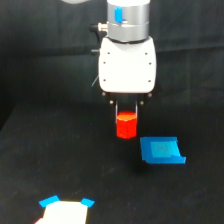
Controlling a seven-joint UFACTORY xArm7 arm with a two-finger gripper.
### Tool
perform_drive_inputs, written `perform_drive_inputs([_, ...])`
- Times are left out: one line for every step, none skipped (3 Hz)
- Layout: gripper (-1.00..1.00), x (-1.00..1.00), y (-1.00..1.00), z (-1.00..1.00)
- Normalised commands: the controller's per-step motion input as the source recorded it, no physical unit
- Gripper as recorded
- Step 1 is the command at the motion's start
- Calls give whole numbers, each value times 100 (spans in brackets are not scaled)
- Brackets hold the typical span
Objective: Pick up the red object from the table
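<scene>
Exterior view: my tool (126, 111) is clamped on the red object (126, 125), fingers straddling its top so it hangs upright above the surface (60, 165).

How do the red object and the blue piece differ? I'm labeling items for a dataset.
The red object is a stubby upright block; the blue piece is flat and wider. The red object sits between the claw fingers, while the blue piece lies apart on the table, toward the exterior view's right. Both are brightly coloured.

The gripper (126, 111) seemingly grips the red object (126, 125) above the table (50, 160).
</scene>
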Motion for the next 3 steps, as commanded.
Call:
perform_drive_inputs([-100,-53,-24,61])
perform_drive_inputs([-100,-46,-54,58])
perform_drive_inputs([-100,-49,-48,-2])
